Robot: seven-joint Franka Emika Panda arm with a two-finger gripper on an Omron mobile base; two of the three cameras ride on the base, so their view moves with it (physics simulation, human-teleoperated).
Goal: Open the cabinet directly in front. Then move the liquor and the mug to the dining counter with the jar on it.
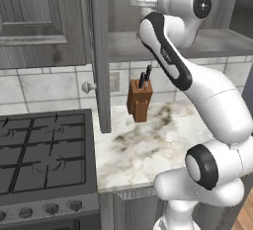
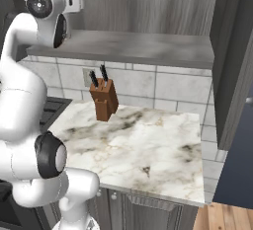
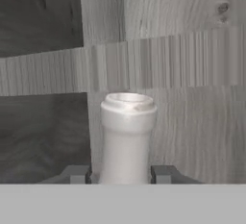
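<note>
Gripping the liquor (image 3: 127, 136): you have its pale neck upright between the gripper (image 3: 121, 174) fingertips, one pad pressed each side, long axis rising away from them, inside the open cabinet (image 1: 163, 44) above the shelf.

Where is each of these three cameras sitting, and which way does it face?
Left base view: behind the arm's left, facing the open cabinet, stove and knife block; arm at right.
Right base view: behind its right, over the marble worktop; arm at left.
Hand view: on the hand, facing the liquor neck between the gripper tips.
Both base views share the knife block.
</note>
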